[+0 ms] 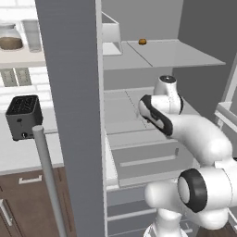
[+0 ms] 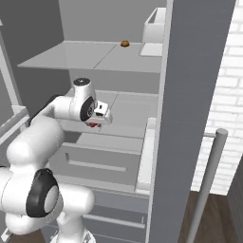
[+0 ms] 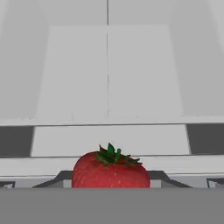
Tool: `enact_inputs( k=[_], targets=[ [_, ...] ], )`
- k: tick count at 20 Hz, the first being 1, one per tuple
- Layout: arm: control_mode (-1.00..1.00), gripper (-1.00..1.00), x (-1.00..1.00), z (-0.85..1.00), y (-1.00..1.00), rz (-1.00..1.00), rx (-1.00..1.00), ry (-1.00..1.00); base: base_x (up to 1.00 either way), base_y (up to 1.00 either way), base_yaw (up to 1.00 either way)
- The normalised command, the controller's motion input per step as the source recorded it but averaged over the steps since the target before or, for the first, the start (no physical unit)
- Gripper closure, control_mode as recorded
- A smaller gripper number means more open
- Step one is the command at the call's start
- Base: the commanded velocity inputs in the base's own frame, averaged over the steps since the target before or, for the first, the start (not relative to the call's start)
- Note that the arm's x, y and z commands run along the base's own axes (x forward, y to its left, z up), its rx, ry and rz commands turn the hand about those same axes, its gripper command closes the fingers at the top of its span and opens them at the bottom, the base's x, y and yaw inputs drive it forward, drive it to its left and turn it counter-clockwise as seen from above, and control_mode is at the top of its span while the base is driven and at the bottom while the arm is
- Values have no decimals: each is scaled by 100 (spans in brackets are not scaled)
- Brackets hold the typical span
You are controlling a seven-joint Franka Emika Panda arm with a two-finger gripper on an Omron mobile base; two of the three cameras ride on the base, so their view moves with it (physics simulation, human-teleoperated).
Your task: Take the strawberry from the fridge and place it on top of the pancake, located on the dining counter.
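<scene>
Jaws (image 2: 95, 124) clamped on the tiny bright red strawberry (image 3: 110, 169), inside the tall matte grey fridge (image 2: 199, 95). No readable labels anywhere.

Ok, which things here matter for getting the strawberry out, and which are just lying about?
For the job:
- strawberry, right at the fingers
- fridge, doors open
- gripper, over the middle shelf

Lying about:
- small brown lump on the upper shelf
- black toaster on the counter
- glass jars on the wall shelf
</scene>
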Motion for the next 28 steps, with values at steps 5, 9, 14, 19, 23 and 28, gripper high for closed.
enact_inputs(
  k=[5, 9, 14, 19, 23, 28],
  targets=[
    [-100, 100, -100, 81, -2, 0, 0, 0, 0, 0, 0],
    [-100, 100, -100, 75, 1, 0, 0, -2, 0, 0, 0],
    [-100, 100, -100, 19, 0, 0, 0, -14, 0, 0, 0],
    [-100, 100, -97, 0, 0, 0, 0, -27, 0, 0, 0],
    [-100, 100, -35, -3, 2, 0, 0, -3, 0, 0, 0],
    [-100, 100, 0, 0, 0, 0, 0, 0, 0, 0, 0]
  ],
)
